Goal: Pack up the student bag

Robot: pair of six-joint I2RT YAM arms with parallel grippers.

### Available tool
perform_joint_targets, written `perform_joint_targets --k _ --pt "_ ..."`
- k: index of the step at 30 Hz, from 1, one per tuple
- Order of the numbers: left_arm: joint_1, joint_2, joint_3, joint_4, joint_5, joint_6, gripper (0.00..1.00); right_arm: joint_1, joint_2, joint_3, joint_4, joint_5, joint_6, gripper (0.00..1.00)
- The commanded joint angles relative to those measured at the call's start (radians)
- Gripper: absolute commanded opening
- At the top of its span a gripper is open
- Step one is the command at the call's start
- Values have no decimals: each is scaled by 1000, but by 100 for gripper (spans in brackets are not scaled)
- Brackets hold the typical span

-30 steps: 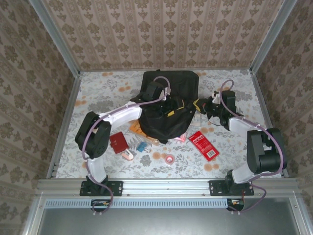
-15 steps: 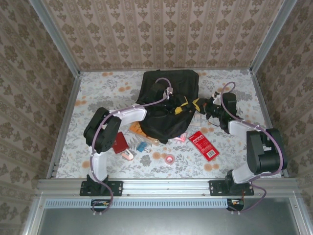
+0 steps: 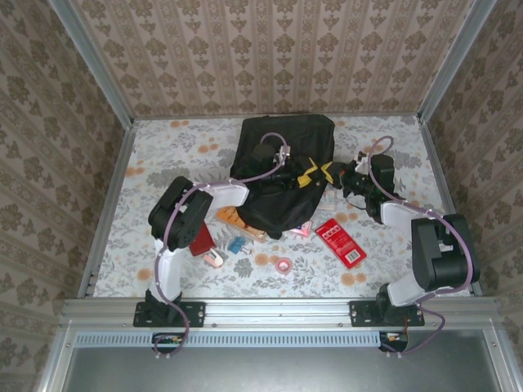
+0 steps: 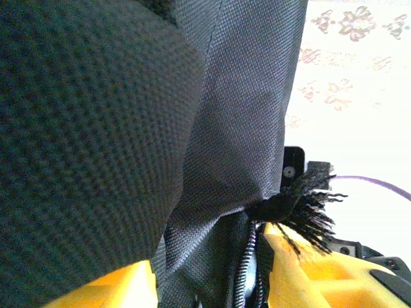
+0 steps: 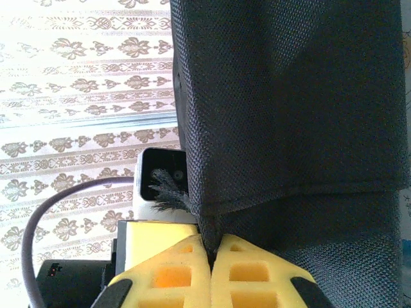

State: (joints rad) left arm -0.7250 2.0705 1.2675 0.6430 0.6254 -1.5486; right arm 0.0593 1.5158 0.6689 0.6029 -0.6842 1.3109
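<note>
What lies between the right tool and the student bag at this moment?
Nothing: in the right wrist view the right tool is shut directly on a fold of the student bag.

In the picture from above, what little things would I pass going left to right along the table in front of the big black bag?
dark red box → small blue thing → pink tape roll → flat red packet

Your left arm [image 3: 216, 194] and right arm [image 3: 400, 214] had white links, black joints and black base plates [image 3: 169, 313]. Purple cables [image 5: 29, 234] looped along them. Your right gripper [image 5: 210, 250] wore yellow, square-pocketed fingers [image 5: 250, 276].
</note>
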Motion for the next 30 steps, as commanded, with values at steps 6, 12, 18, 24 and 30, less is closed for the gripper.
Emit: perform_joint_targets --k 6,12,18,24,30 --pt "-8 11 -17 174 -12 -53 35 29 -5 -6 85 -52 8 0" --pt "-11 19 -13 173 -16 -47 24 37 3 -8 88 -54 4 0" --pt "-1 -9 -8 84 -17 35 0 37 -1 3 21 -59 -53 0" --pt "22 -149 26 -366 -67 342 0 40 -82 91 -366 44 -318 0" --pt "-12 -222 168 -756 -167 605 0 68 -67 185 -633 196 -451 0"
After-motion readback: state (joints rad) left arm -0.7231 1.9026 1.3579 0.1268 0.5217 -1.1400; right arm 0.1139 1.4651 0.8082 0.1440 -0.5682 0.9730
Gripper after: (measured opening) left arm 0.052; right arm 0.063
